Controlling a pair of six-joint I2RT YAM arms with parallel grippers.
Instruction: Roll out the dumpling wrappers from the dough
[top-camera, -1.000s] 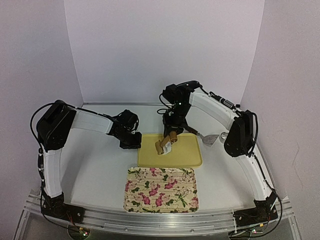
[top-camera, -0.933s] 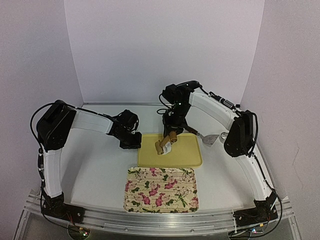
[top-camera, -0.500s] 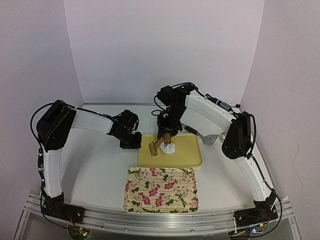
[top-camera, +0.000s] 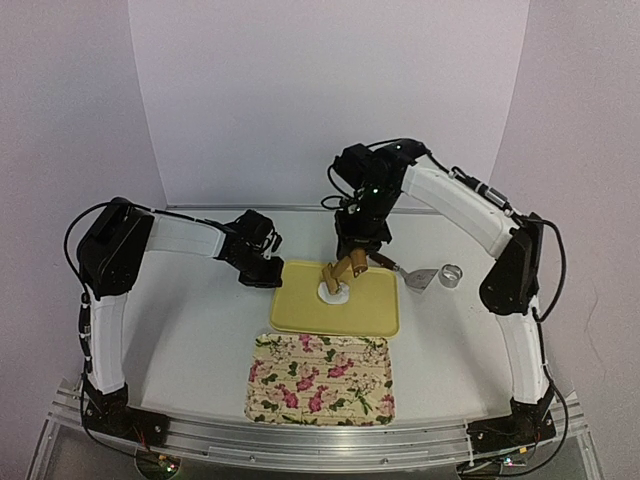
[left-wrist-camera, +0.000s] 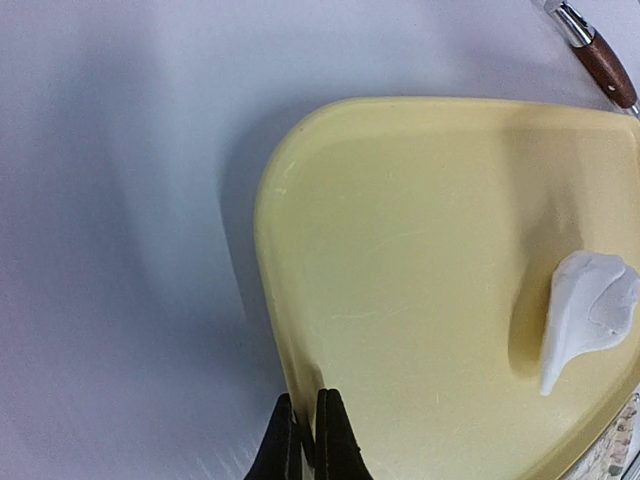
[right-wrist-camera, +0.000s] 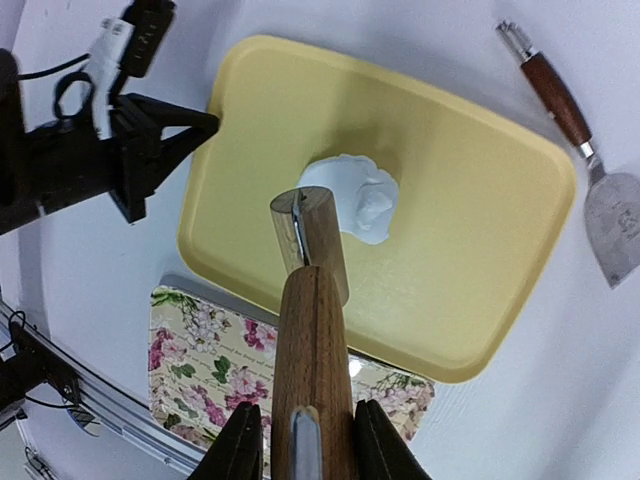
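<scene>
1. The right hand (right-wrist-camera: 305, 440) is clamped on one end of a wooden rolling pin (right-wrist-camera: 312, 300), with a finger on each side of the handle. The pin slopes down from the grip, so it is tilted rather than level.
2. The pin's free end hangs at the edge of the dough (right-wrist-camera: 355, 200). The views do not settle whether it touches the dough.
3. The dough is a thick, uneven white lump, not yet flat or round. It lies on a yellow board (right-wrist-camera: 480, 260), a little toward the board's far side, in the middle of the surface.
4. The left hand (left-wrist-camera: 305, 440) has its fingers closed on the board's rim. Its tips sit at the rim of the board's left corner, probably to steady the board.
5. A floral tray (right-wrist-camera: 200, 370) lies between the board and the near edge of the surface, with nothing on it.
6. A scraper (right-wrist-camera: 585, 150) with a wooden handle lies just beside the board toward the right edge of the surface. A metal ring cutter (top-camera: 453, 273) stands near the scraper's blade.
7. The step in hand looks like the flattening itself, and it seems early in the task, since no thin sheet has formed.
8. The next move probably calls for laying the pin flatter across the lump and pressing down. It should then roll evenly over the dough while the left hand keeps the board from sliding.
</scene>
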